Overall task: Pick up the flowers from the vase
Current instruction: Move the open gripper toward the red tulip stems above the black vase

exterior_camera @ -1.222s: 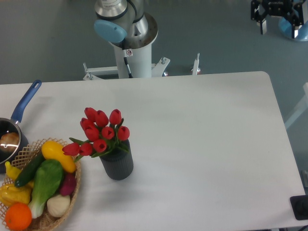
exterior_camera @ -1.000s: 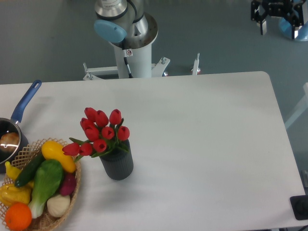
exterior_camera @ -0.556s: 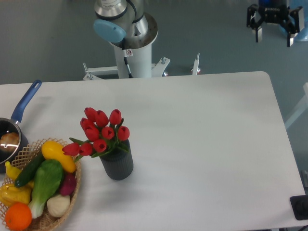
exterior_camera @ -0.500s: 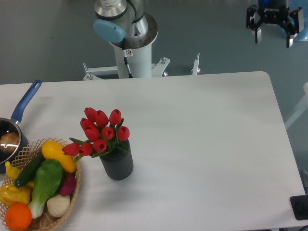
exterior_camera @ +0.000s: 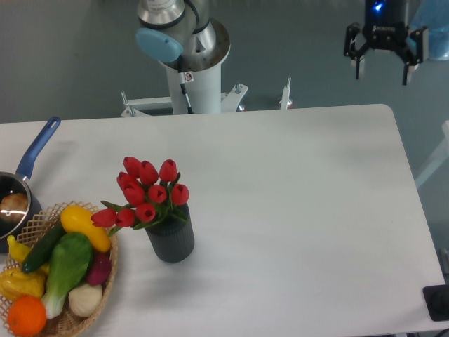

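Drifting left and slightly down since a second ago, the gripper (exterior_camera: 382, 71), jaws spread and empty, hangs at two o'clock while the flowers (exterior_camera: 146, 193) sit in the vase (exterior_camera: 170, 241) at eight o'clock, approach barely begun.

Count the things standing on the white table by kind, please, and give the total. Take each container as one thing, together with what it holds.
Dark grey ribbed vase holding the bunch of red tulip flowers: 1
Wicker basket of vegetables and fruit: 1
Steel saucepan with blue handle: 1
Total: 3
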`<state>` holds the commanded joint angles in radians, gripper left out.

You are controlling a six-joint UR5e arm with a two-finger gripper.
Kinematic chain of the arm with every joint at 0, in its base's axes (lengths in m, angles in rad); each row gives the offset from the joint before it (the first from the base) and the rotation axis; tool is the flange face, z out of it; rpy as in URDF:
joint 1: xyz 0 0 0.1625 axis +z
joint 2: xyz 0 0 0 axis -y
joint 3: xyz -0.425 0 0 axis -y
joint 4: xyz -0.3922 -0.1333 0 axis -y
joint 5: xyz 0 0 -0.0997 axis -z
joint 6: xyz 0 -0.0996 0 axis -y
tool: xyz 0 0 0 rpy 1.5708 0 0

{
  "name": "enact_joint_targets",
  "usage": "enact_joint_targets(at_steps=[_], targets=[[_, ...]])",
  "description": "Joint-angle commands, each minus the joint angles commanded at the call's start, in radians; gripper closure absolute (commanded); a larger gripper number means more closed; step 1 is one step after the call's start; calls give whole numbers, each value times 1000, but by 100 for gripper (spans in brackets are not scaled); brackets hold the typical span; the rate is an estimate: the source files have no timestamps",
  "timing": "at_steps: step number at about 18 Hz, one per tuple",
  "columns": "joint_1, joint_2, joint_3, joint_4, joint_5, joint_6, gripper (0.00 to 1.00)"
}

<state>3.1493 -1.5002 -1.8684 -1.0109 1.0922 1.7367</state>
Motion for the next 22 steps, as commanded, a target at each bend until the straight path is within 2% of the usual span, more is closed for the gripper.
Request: enact_joint_targets(at_steps=[6, 12, 14, 19, 22], targets=[[-71, -40, 24, -5, -32, -112, 0], [-155, -75, 21, -11, -74, -196, 0], [-167, -77, 17, -6, -144, -264, 0], [-187, -92, 0, -8, -337, -273, 0], [-241, -115, -2, -9, -362, -275, 0]])
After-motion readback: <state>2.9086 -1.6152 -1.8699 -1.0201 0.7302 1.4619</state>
